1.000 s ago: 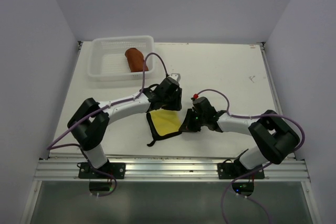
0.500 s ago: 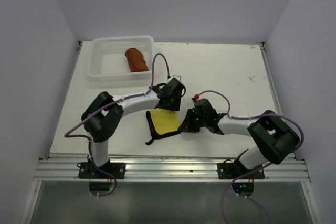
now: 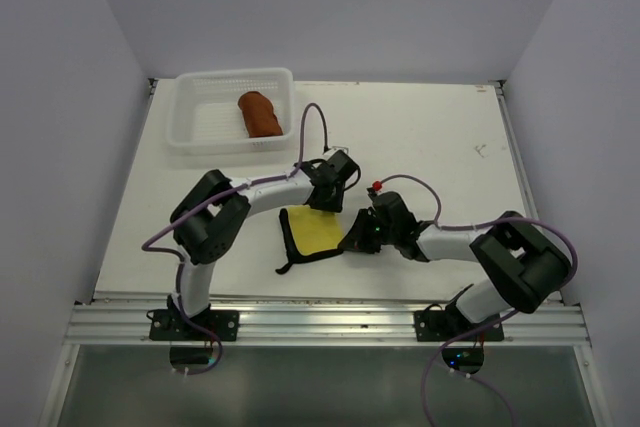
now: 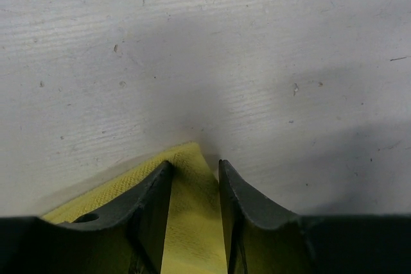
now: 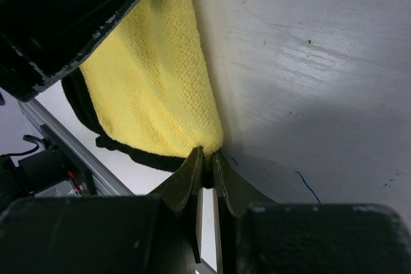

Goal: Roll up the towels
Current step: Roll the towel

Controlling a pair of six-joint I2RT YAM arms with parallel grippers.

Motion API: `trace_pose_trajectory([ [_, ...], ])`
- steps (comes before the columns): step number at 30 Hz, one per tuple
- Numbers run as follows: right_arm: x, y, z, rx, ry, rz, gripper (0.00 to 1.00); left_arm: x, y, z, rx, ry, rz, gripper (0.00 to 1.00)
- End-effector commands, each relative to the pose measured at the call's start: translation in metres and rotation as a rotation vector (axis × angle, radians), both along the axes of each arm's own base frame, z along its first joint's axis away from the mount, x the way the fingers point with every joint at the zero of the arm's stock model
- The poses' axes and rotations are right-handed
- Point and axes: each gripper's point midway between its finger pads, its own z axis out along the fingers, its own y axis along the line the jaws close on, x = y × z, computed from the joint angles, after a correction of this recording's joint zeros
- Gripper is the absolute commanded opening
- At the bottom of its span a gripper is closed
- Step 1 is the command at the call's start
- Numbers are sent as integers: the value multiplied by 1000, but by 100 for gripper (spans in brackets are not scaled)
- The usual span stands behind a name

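- Shows the yellow towel (image 3: 312, 232) flat and unrolled, just toward 6 o'clock of the centre of the worktop (image 3: 440, 137), with its dark hem (image 3: 286, 244) along the 8 o'clock side.
- Has the right claw (image 5: 204, 153) closed on the towel's 3 o'clock edge, with only a thin lip of cloth between the tips. Risks losing that lip if pulled hard before the cloth starts to curl, which would leave a slack, lopsided roll.
- Sets the left claw (image 4: 194, 166) astride the 12 o'clock corner, fingers (image 4: 151, 203) narrowly apart with cloth between them. Is still closing, not yet clamped.
- If left unclamped, risks the corner sliding free and the whole towel dragging across the worktop instead of turning over itself.
- Once clamped, risks stretching or twisting the cloth between two claws pulling in different directions.
- Puts both claws near each other at the towel's 1 to 3 o'clock side. Risks a knock between them during any inward sweep.
- Leaves the hem side at 8 o'clock unheld, so risks bunching there, or a slide toward the worktop's 6 o'clock edge.
- Keeps the rust-brown towel (image 3: 260, 114), seemingly rolled, inside the basket (image 3: 235, 76) at 11 o'clock, well apart from all this.
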Motion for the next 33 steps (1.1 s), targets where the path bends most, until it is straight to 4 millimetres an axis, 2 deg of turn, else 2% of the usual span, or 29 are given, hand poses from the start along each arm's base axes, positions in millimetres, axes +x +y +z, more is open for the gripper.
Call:
trace_pose_trajectory([
  [1,-8,-17,-27,-89,24,-32,0,-17,9,-26,104,72,2,38],
  [2,-6,-18,-27,-94,15,-37,0,-15,13,-25,142,64,10,37],
  [3,-8,-18,-28,-102,14,-35,0,-19,15,-33,186,74,5,36],
  [5,-6,-20,-26,-116,-8,-47,0,-17,23,-31,272,56,7,32],
  [6,-7,-20,-25,-124,-10,-42,0,-21,23,-38,310,61,0,31],
  [8,-7,-19,-22,-136,-38,-31,0,-25,22,-41,328,67,3,21],
  [13,-9,-23,-17,-226,-96,7,0,-21,4,-36,246,64,3,14],
  [19,-10,-40,-14,-332,-168,-11,0,-4,-15,-17,193,31,-4,10],
  [24,-11,-38,-4,-365,-244,21,0,11,-31,-5,65,18,9,7],
  [27,-13,-50,-3,-454,-274,28,0,17,-40,4,-4,-2,13,5],
  [29,-9,-54,6,-491,-324,20,0,22,-45,11,-56,-25,14,1],
  [33,-8,-63,20,-551,-386,25,0,31,-56,27,-177,-61,11,0],
])
